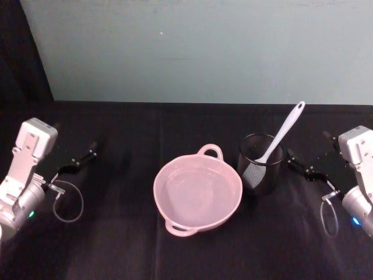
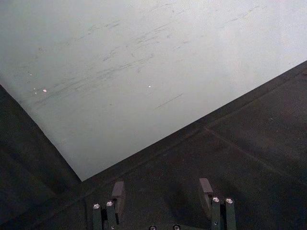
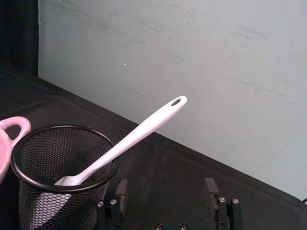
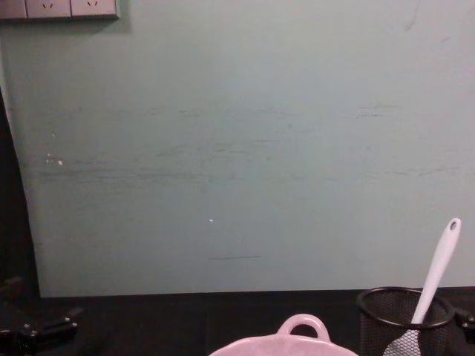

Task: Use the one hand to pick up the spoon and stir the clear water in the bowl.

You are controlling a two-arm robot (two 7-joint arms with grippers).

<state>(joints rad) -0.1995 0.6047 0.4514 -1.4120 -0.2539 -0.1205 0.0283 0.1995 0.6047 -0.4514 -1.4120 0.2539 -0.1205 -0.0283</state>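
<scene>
**Inside the mesh cup: spoon ungripped, both grippers spread**

Inside the black mesh cup (image 1: 262,175), the spoon (image 1: 280,137) stands blade down. Its white handle leans up and out over the cup's rim, toward the rear right of the table (image 1: 186,256). The oval hole at the handle end is the highest point. The chest view shows the same lean, with the handle rising clear of the cup's rim against the wall (image 1: 204,52).

1. Spoon and right gripper. The right gripper (image 3: 165,189) sits to the right of the cup, near it but apart from it. Its two fingers (image 3: 209,188) are spread wide with nothing between them. In the right wrist view, the spoon's handle lies beyond the fingertips and not between them. No part of the gripper touches the spoon or the cup.

2. Bowl. The pink bowl (image 1: 224,207) stands at the table's centre, just left of the cup. Whether the two touch cannot be told. A faint waterline shows inside it.

3. Left gripper. The left gripper (image 2: 162,191) is at the table's far left, well apart from the bowl. Its fingers are likewise spread and hold nothing.
</scene>
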